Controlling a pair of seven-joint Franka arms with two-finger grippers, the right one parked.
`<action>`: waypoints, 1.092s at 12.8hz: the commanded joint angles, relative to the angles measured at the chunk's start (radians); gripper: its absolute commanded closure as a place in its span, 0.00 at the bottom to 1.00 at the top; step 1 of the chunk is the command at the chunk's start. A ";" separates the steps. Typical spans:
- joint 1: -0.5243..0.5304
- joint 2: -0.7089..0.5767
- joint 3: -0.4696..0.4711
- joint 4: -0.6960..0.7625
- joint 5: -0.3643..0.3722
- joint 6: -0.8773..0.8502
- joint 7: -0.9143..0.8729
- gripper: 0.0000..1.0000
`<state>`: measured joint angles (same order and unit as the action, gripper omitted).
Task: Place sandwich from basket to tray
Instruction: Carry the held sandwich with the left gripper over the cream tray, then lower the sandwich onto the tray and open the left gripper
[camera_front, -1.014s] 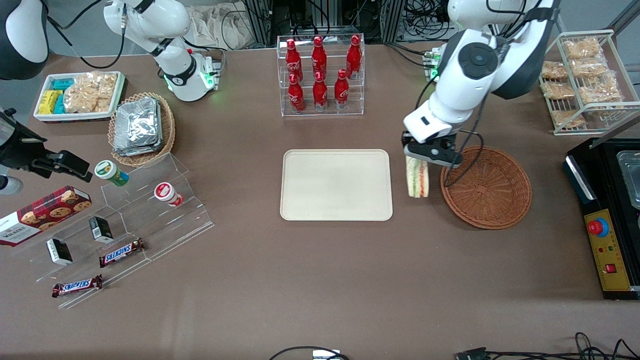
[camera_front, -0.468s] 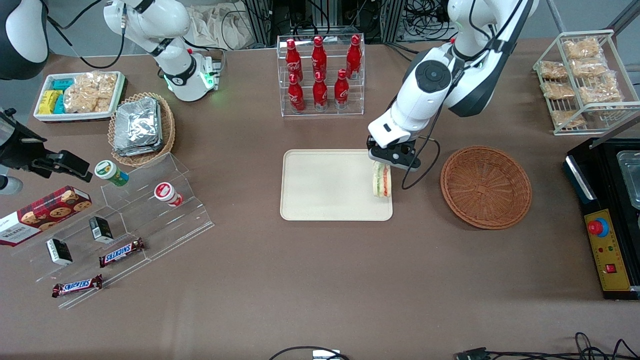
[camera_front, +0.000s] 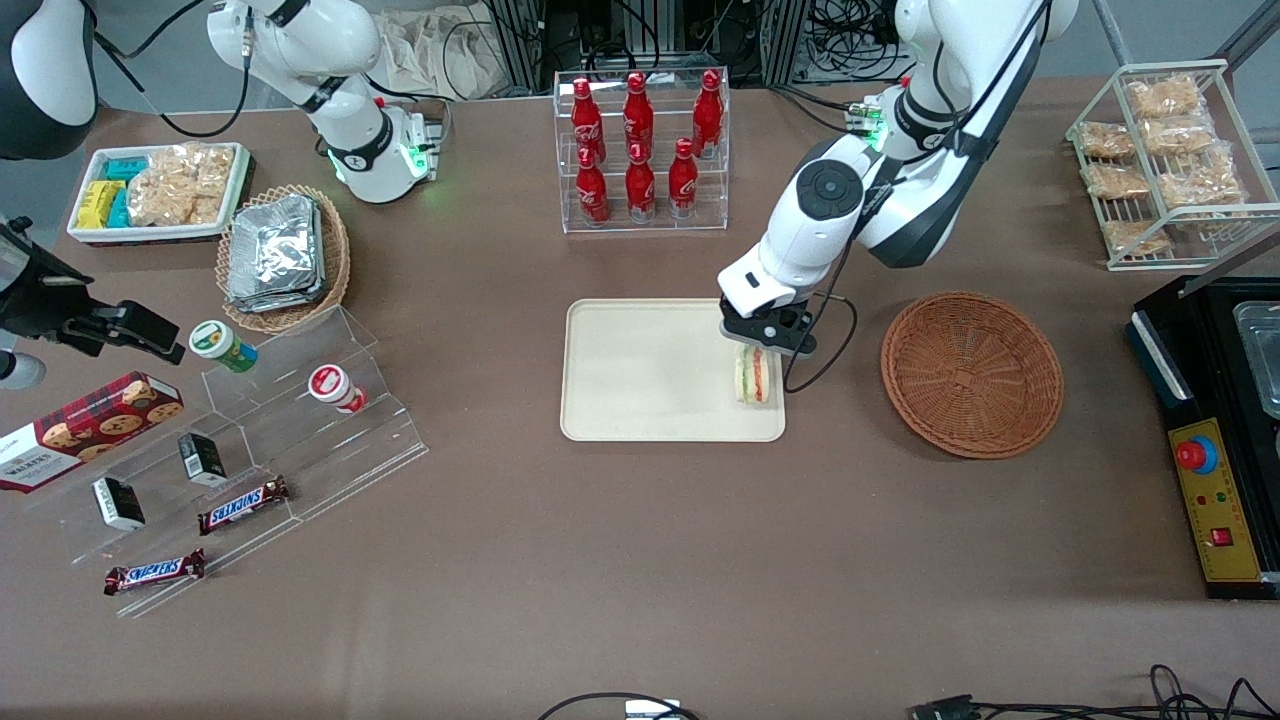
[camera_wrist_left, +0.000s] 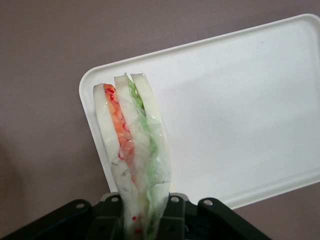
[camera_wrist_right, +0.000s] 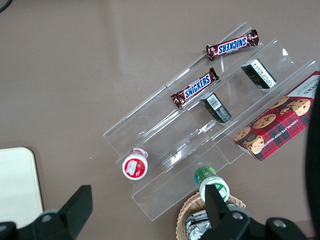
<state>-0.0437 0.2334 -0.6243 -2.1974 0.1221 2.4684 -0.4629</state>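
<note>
My left gripper (camera_front: 757, 347) is shut on the sandwich (camera_front: 753, 378), a wrapped wedge of pale bread with red, orange and green layers. It hangs low over the cream tray (camera_front: 640, 370), at the tray's edge nearest the basket; whether it touches the tray I cannot tell. In the left wrist view the sandwich (camera_wrist_left: 132, 150) sticks out from between the black fingers (camera_wrist_left: 170, 220) of the gripper (camera_wrist_left: 142, 222), over a corner of the tray (camera_wrist_left: 240, 115). The reddish-brown wicker basket (camera_front: 972, 374) sits beside the tray, toward the working arm's end, with nothing in it.
A clear rack of red bottles (camera_front: 640, 150) stands farther from the front camera than the tray. A tan basket of foil packets (camera_front: 283, 257), a snack dish (camera_front: 160, 190) and a clear stepped stand (camera_front: 250, 450) lie toward the parked arm's end. A wire rack (camera_front: 1165, 160) and a black control box (camera_front: 1215, 430) flank the basket.
The gripper carried the sandwich from beside the basket over to the tray's edge, and it now hangs lower above the tray.
</note>
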 joint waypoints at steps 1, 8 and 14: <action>-0.022 0.081 0.003 0.019 0.105 0.052 -0.104 0.80; -0.025 0.187 0.003 0.021 0.287 0.083 -0.194 0.80; -0.036 0.219 0.005 0.025 0.332 0.083 -0.224 0.77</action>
<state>-0.0682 0.4399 -0.6241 -2.1906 0.4219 2.5455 -0.6450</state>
